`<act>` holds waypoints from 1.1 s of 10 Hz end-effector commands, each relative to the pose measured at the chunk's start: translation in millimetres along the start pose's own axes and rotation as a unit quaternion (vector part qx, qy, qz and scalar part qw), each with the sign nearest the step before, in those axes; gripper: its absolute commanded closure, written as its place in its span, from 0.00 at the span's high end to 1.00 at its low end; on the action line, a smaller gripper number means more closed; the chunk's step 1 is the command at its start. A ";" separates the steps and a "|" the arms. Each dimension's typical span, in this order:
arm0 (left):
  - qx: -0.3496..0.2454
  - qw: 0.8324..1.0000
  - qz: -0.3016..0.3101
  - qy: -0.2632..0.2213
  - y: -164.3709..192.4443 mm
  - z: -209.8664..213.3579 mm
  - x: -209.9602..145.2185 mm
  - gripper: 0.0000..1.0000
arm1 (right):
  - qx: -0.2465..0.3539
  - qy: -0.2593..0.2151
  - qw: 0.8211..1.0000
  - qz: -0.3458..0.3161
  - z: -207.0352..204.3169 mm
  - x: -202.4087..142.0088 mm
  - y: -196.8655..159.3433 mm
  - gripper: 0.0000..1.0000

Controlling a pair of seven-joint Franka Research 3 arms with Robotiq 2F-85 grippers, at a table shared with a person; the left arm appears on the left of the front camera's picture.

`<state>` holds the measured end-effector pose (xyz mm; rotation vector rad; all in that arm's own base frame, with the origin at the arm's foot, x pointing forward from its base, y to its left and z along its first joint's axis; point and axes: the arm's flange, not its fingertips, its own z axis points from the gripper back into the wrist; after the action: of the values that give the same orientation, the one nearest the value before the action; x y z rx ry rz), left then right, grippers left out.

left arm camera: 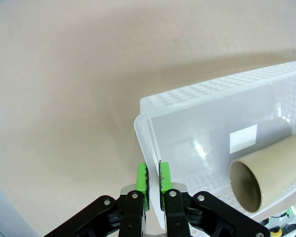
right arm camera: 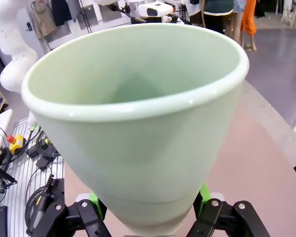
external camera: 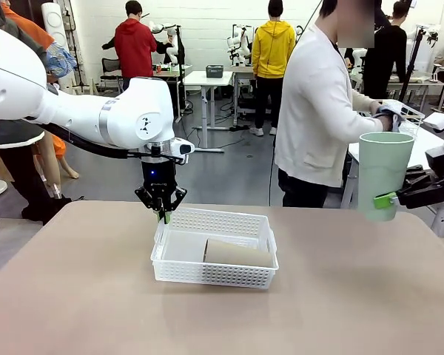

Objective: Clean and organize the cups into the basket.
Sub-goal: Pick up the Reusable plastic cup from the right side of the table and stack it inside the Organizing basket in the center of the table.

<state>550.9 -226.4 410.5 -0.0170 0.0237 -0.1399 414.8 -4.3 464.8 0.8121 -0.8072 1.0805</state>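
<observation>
Basket (external camera: 214, 275) sits mid-table, long side facing the robot. There's bare tabletop (external camera: 96, 296) all round it, loads of it in front and to the left. Inside, one tan cup (external camera: 237, 253) lies on its side in the right half with its mouth toward the left, so the left half of the floor is free. Left gripper (external camera: 163, 216) has its jaws pinched on the basket's wall at the far left corner, one pad inside and one outside. Over by the table's right edge, the mint cup (external camera: 385, 170) is upright in the air, smooth matte with a rounded rim. Right gripper (external camera: 387, 200) is clamped around its base. A person (external camera: 318, 111) stands past the far edge.
</observation>
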 end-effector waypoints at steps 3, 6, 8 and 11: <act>0.000 1.000 0.001 -0.001 0.4 1.6 -0.9 0.00 | 0.001 0.000 1.000 0.000 -0.2 0.0 0.0 0.80; 0.000 1.000 0.001 -0.001 0.4 1.6 -0.9 0.00 | -0.030 0.174 0.984 0.014 -50.8 119.9 21.8 0.80; 0.000 1.000 0.001 -0.001 0.4 1.6 -0.9 0.00 | -0.015 0.265 0.964 -0.022 -106.0 176.2 12.1 0.80; 0.000 1.000 0.001 -0.001 0.4 1.6 -0.9 0.00 | -0.013 0.396 0.916 -0.061 -198.3 227.3 -11.0 0.80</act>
<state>550.7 -226.7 410.5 -0.0170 0.0237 -0.1405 488.4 247.1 549.5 0.3270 -0.1802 1.1323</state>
